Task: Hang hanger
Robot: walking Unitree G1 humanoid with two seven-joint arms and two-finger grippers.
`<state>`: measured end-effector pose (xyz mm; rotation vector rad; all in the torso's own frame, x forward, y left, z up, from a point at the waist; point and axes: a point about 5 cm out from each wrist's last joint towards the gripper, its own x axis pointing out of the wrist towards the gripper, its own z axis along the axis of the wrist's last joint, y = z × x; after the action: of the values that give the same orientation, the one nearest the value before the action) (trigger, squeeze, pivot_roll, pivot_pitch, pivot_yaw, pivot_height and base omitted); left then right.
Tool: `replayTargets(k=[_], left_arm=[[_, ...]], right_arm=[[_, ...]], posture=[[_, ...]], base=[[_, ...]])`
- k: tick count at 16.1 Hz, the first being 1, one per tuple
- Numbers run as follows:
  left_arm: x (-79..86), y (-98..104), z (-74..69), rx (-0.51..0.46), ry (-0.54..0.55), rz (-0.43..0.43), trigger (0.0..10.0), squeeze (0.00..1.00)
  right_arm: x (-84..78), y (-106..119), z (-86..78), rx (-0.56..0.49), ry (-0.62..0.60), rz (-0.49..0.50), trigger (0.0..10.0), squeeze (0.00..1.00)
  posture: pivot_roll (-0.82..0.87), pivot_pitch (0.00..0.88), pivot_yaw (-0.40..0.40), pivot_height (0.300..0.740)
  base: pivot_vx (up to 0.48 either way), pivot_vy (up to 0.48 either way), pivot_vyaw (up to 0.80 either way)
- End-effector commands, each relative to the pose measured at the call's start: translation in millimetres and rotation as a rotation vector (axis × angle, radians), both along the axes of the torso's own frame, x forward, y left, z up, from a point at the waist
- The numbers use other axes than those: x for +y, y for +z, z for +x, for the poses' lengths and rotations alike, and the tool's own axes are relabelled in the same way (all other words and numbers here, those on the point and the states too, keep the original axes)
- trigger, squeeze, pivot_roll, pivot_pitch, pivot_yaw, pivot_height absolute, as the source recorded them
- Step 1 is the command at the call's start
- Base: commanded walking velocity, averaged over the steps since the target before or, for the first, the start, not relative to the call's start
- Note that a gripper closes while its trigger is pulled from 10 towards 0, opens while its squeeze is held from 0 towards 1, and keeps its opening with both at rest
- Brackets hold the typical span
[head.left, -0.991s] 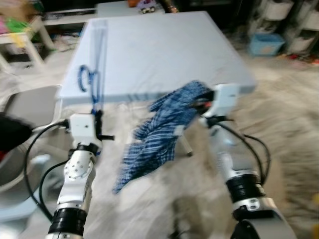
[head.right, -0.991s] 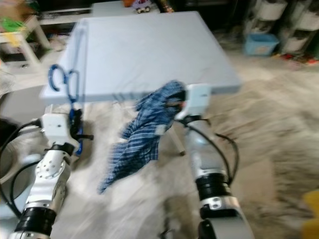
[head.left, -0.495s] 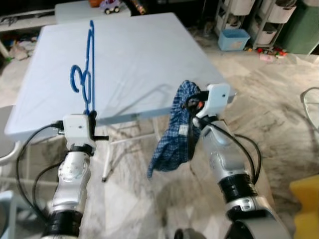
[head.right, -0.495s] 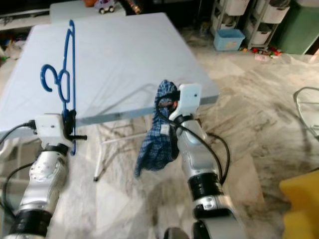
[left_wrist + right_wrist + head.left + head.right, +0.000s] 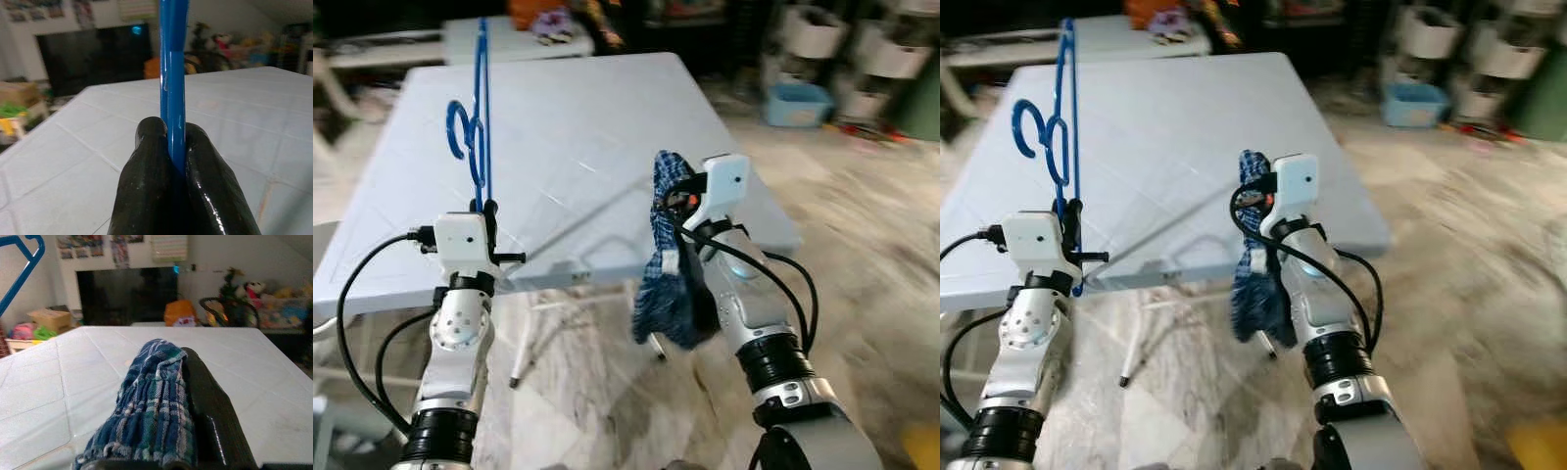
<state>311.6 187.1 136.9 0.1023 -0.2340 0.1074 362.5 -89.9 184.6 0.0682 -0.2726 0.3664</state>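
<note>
Pale blue table ahead, cluttered room behind; both arms raised at its near edge. Left gripper pinched tight on blue hanger, held upright; right gripper clamps plaid shorts dangling toward the floor. Early stage, I judge: shorts not yet on hanger, nothing hung.

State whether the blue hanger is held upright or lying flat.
Upright: the left tool grips the blue hanger by its lower end, its length rising above the table.
</note>
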Motion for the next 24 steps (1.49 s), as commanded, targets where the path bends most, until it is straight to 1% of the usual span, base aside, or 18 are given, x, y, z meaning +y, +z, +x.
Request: replayTargets(k=[1,7,9,10,14,19,21,22,23,24], left_arm=[[1.8,-3,-0.3,0.02,0.012,0.012,10.0,0.0],[0.8,-4,2.3,0.031,0.018,0.018,10.0,0.0],[-0.4,-5,1.9,0.034,0.017,0.007,10.0,0.0],[-1.8,-7,1.7,0.044,0.0,0.011,10.0,0.0],[-6.2,-14,-0.6,0.085,-0.051,-0.017,10.0,0.0],[-6.1,-18,-4.6,0.1,-0.056,-0.003,10.0,0.0],[-4.7,-19,-8.5,0.107,-0.062,-0.005,10.0,0.0],[-3.3,-22,-13.7,0.12,-0.063,0.002,10.0,0.0],[-3.2,-22,-14.4,0.121,-0.063,0.003,10.0,0.0],[-2.2,-26,-20.0,0.133,-0.064,0.014,10.0,0.0]], right_arm=[[-1.2,8,1.9,-0.029,-0.006,0.016,10.0,0.0],[-2.3,7,0.8,-0.025,0.005,0.02,10.0,0.0],[-1.5,6,0.8,-0.022,0.02,0.026,10.0,0.0],[-1.6,7,1.7,-0.023,0.017,0.028,10.0,0.0],[-2.3,7,3.7,-0.014,0.001,0.035,10.0,0.0],[-1.1,5,6.0,0.013,0.017,0.033,10.0,0.0],[7.7,14,16.0,0.031,0.065,0.016,10.0,0.0],[14.8,27,24.5,0.028,0.096,0.019,10.0,0.0],[15.6,29,25.5,0.026,0.098,0.018,10.0,0.0],[19.8,50,36.6,0.025,0.097,0.047,10.0,0.0]], posture=[[-0.02,0.091,-0.027,0.74],[-0.03,0.094,-0.022,0.74],[-0.03,0.094,-0.021,0.74],[-0.03,0.091,-0.022,0.74],[-0.02,0.096,-0.026,0.74],[-0.01,0.102,-0.032,0.74],[0.01,0.116,-0.038,0.74],[0.02,0.126,-0.045,0.74],[0.02,0.126,-0.045,0.74],[0.04,0.136,-0.049,0.74]], base=[[0.461,0.0,0.79],[0.458,0.0,0.62],[0.0,0.0,0.0],[0.0,0.0,0.0],[0.0,0.0,0.0],[0.0,0.0,0.0],[0.0,0.0,0.0],[0.0,0.0,0.0],[0.0,0.0,0.0],[0.0,0.0,0.0]])
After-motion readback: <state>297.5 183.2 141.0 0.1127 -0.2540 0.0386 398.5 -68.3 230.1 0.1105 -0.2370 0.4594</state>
